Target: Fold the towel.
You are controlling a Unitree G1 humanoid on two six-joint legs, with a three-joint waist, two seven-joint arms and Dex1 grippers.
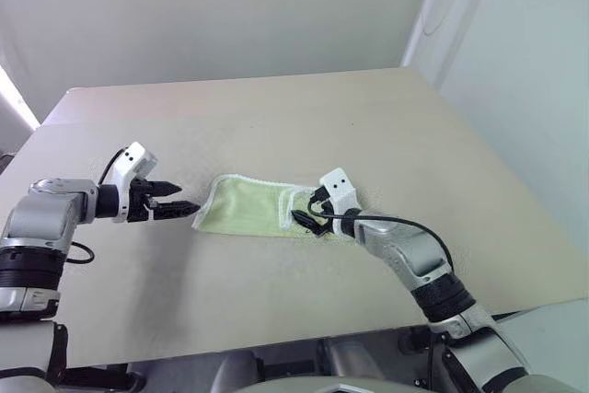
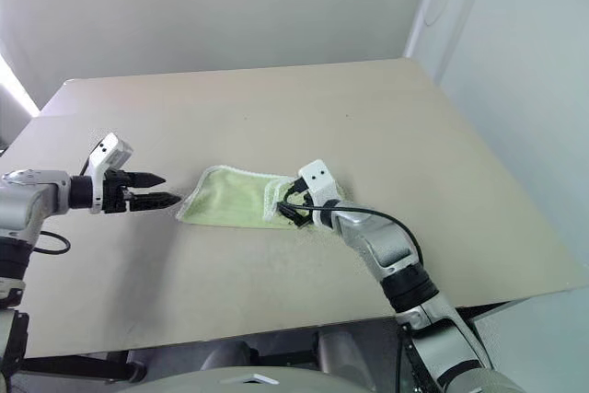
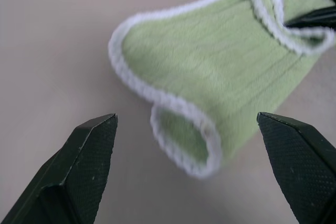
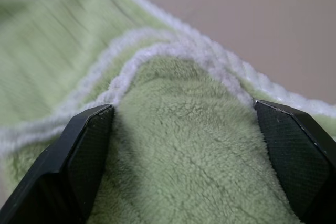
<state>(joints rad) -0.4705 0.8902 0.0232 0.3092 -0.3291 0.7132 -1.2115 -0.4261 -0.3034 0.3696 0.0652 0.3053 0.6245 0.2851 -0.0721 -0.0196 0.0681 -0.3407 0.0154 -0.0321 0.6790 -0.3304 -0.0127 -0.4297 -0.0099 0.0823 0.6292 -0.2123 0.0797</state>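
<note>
Right claw (image 1: 306, 213) spread wide over towel (image 1: 248, 208); left claw (image 1: 187, 200) released, just beside it.

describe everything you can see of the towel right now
The towel is light yellow-green terry cloth with white stitched edging, lying partly folded in a narrow strip on the beige table. Its left end curls up into an open loop. The right gripper, open, straddles its right end; the left gripper, open, hovers just off its left end.

Towel (image 1: 253, 208) light yellow-green, white stitched edging; table (image 1: 276, 117) plain beige; claw fingers (image 3: 79, 166) black.
</note>
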